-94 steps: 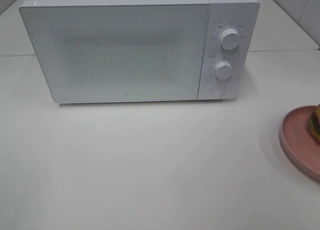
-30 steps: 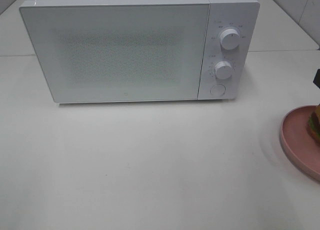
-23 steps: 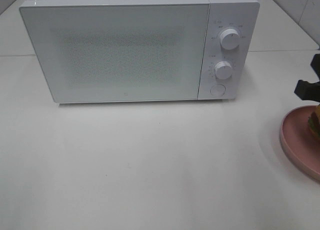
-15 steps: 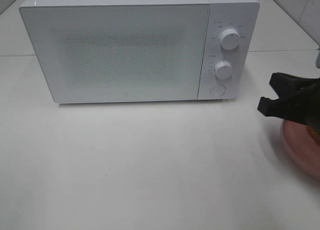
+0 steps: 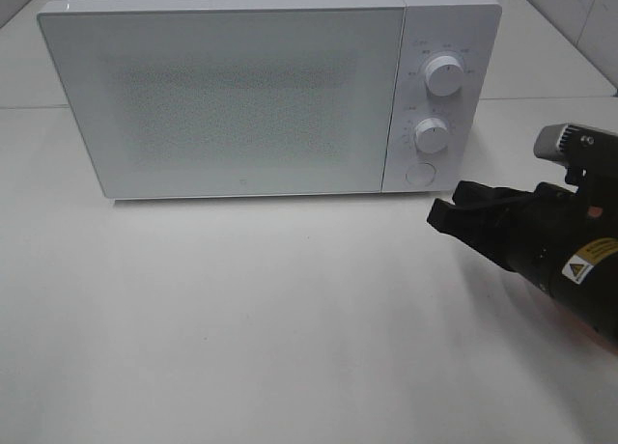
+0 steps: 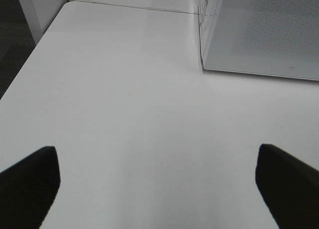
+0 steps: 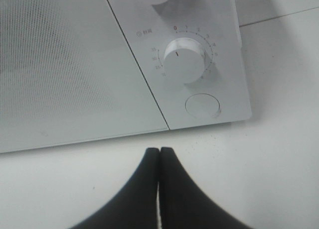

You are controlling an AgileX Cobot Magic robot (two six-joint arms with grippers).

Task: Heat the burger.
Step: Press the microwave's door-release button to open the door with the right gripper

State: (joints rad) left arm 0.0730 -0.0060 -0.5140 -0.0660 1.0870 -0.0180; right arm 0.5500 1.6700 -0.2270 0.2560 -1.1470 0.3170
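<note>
the right tool [image 7: 159,157], tips pressed together, should be centred on the round button [image 7: 202,105] and pushed squarely, dial [image 7: 185,59] avoided.

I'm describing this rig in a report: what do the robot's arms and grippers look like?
The right gripper is matte black, with two fingers tapering to narrow tips. The arm behind it is black too, and carries a label with a yellow warning triangle and a grey box. Of the left gripper only two black fingertips show. No cables are visible.
</note>
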